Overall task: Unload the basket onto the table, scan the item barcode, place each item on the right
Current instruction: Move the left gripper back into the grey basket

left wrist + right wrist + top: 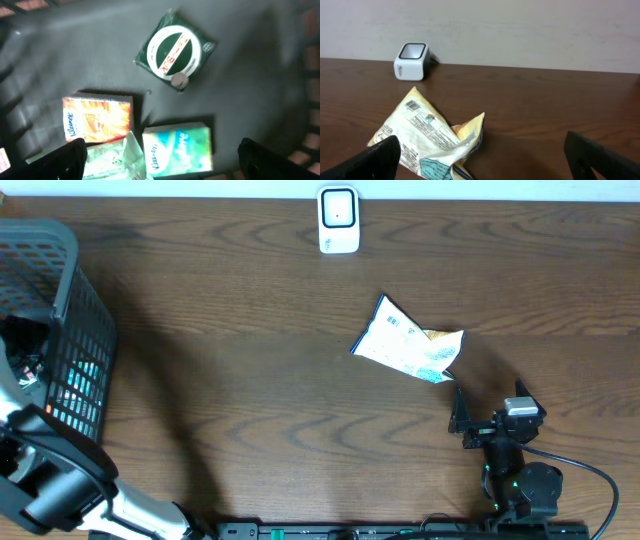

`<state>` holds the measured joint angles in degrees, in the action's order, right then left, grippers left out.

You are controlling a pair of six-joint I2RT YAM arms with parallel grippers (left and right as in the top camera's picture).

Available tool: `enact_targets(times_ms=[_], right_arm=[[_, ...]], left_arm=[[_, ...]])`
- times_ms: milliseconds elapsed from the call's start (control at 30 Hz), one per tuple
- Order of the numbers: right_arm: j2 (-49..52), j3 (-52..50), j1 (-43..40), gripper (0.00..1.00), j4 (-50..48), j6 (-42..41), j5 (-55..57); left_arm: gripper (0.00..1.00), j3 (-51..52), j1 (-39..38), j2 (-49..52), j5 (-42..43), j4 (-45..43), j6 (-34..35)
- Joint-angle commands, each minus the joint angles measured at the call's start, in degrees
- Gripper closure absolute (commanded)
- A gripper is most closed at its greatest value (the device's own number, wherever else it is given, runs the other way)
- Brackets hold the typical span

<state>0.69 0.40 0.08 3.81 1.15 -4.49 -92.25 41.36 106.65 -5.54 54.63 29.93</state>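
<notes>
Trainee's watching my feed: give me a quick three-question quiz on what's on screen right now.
1. True or false: the snack bag lies inside the basket.
2. Where does the scanner stand? A) at the far edge of the table; B) in the basket; C) under the bag.
3. Which arm's gripper is nearer the bag?

Key: 1 false, it lies on the open table. 2 A. 3 the right gripper, open just beside it.
</notes>
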Motion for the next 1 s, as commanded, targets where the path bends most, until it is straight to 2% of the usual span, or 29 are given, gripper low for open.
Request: enact_targets(times_ms=[0, 133, 567, 767, 867, 967], right_arm=[[-0.26, -0.04, 0.39, 0.01, 0.24, 0.83, -0.37], [-0.26, -0.04, 0.39, 0.01, 0.24, 0.83, -0.37], [-0.26, -0.04, 0.39, 0.01, 0.24, 0.83, -0.37], [-0.26, -0.04, 0.39, 0.01, 0.24, 0.83, -0.37], [-0.26, -0.04, 0.39, 0.01, 0.24, 0.83, -0.37], [-0.26, -0.04, 0.39, 0.01, 0.24, 0.83, -0.35]], left_arm=[[0.04, 0.31, -0.52, 3.08, 0.02, 0.9, -2.49], [0.04, 1.05, -1.16, 5.6, 3.67, 0.83, -2.71], [0.04, 2.16, -2.34, 9.09, 3.87, 2.01, -4.55], [0.04, 2.16, -2.29, 9.09, 3.85, 3.5, -7.67], [0.04, 2.16, -2.29, 9.09, 3.85, 3.82, -11.45], [0.04, 2.14, -2.14, 9.09, 3.82, 3.76, -18.12]])
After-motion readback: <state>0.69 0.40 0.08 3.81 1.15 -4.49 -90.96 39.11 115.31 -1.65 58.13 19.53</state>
